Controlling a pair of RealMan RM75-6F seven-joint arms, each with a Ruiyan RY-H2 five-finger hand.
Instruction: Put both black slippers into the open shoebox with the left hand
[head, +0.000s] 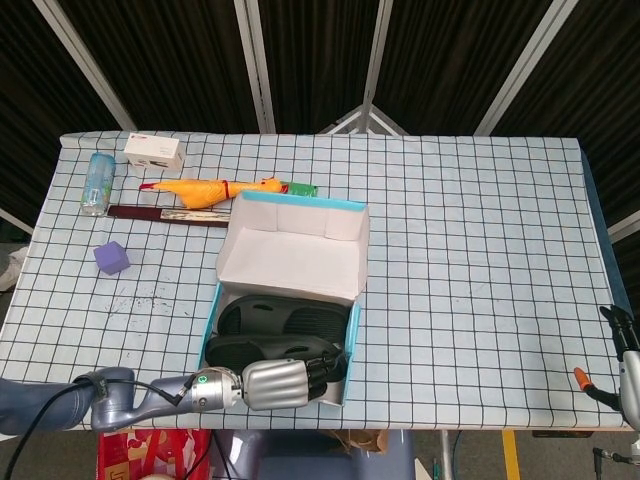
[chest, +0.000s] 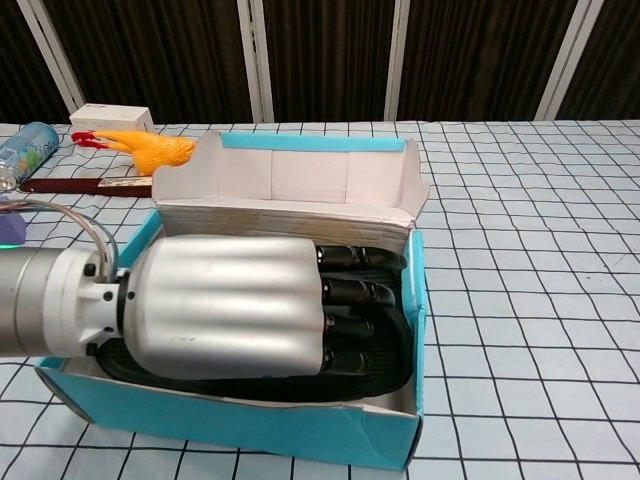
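Observation:
The open teal shoebox (head: 212, 328) stands near the table's front edge, its white lid (head: 290, 250) folded up behind it. One black slipper (head: 285, 318) lies in the far half of the box. A second black slipper (head: 232, 350) lies in the near half, under my left hand (head: 275, 383), whose dark fingers curl over it and grip it. In the chest view the silver back of the left hand (chest: 230, 305) fills the box, and the slipper's edge (chest: 398, 352) shows below the fingers (chest: 355, 295). My right hand (head: 622, 345) hangs off the table's right front corner, only partly visible.
A yellow rubber chicken (head: 205, 190), a dark red stick (head: 165, 213), a water bottle (head: 97, 182), a small white box (head: 154, 152) and a purple cube (head: 111, 258) lie at the far left. A green item (head: 300, 187) sits behind the lid.

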